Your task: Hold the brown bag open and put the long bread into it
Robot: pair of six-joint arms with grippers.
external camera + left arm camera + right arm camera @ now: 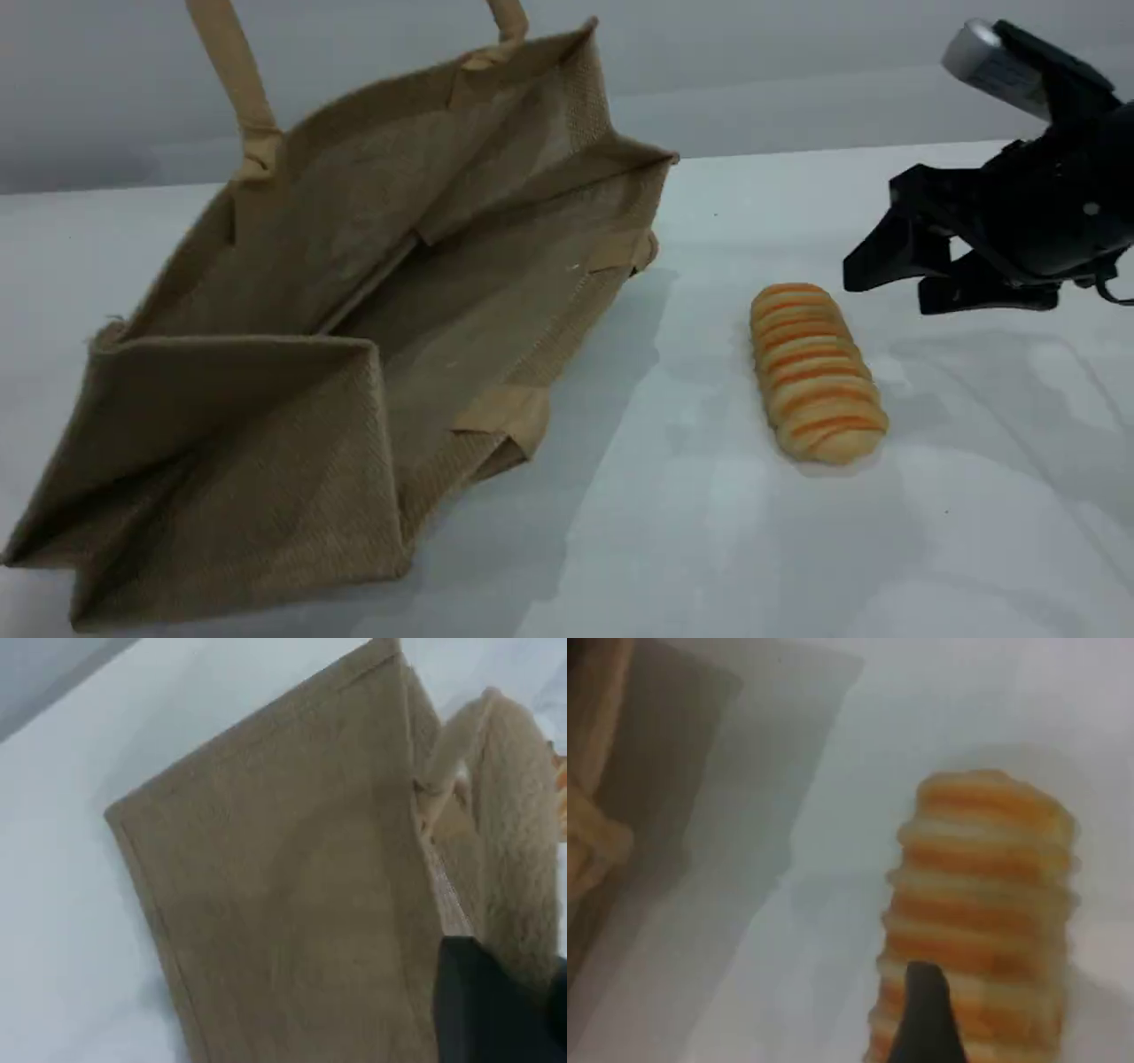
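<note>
Lying on its side on the white table point(974, 532), the one tan-brown rectangular jute tote bag point(354, 292) has its mouth gaping. Its upper wall is drawn up by one beige rope-like loop handle point(235, 71) that runs taut out of the top of the scene view. The left gripper point(483, 1001) shows only in its own wrist view, as two dark fingertips. The handle's fuzzy band rises right between those tips, and the bag's flat outer wall spreads ahead of them and to their left. Its fingers are closed together on that handle, pinching it thin. A second handle cannot be made out; only two beige stitched patches show on the bag's lower rim.

The right gripper point(886, 291) hangs above the table with its two black fingers spread wide and nothing between them. There is one oblong golden-yellow loaf with orange crosswise stripes point(817, 372), and it rests on the table just below and ahead of those fingertips, apart from them. In the right wrist view one fingertip point(921, 1019) overlaps the loaf's near end, while the bag sits well off to this gripper's left.
</note>
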